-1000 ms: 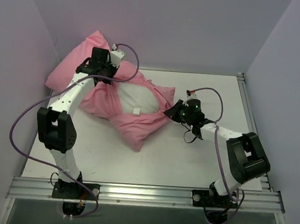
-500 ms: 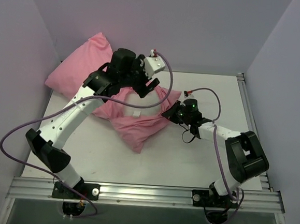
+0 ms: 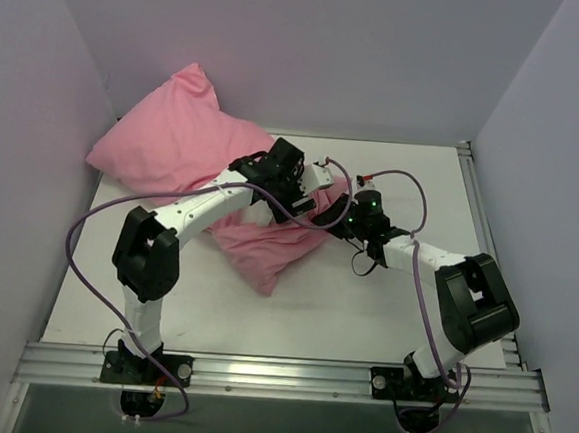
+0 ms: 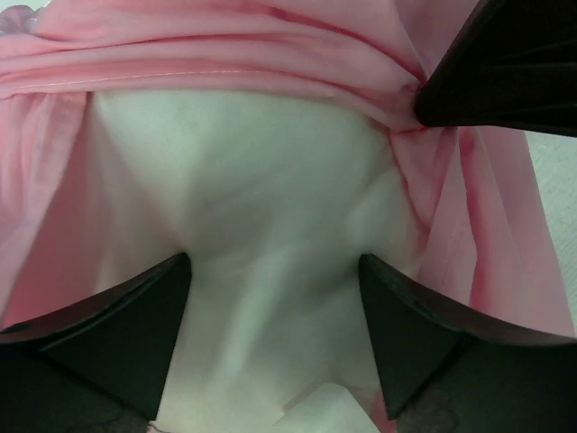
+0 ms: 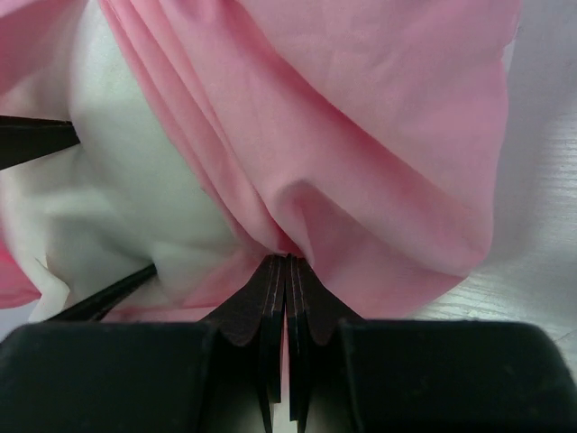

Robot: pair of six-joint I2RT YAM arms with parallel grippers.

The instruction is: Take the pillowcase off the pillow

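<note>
The pink pillowcase [image 3: 174, 152] lies bunched from the back left corner to the table's middle. Its mouth is pulled wide in the left wrist view, and the white pillow [image 4: 270, 207] bulges out of the pink fabric [image 4: 225, 45]. My left gripper [image 4: 272, 262] is open, its two fingers spread on either side of the bare pillow. From above, the left gripper [image 3: 308, 210] hangs over the mouth and hides most of the pillow. My right gripper [image 5: 288, 259] is shut on a gathered fold of the pillowcase [image 5: 379, 135] at the mouth's right edge, beside the pillow [image 5: 117, 144].
Lilac walls close the table [image 3: 363, 303] on the left, back and right. A metal rail [image 3: 277, 376] runs along the near edge. The right arm's cable [image 3: 417, 191] loops above its wrist. The left arm [image 3: 200, 209] lies across the pillowcase.
My left arm swung from the pillowcase's back left part over to its mouth near the right gripper, and its jaws went from shut to wide open. The right gripper held its pinch.
</note>
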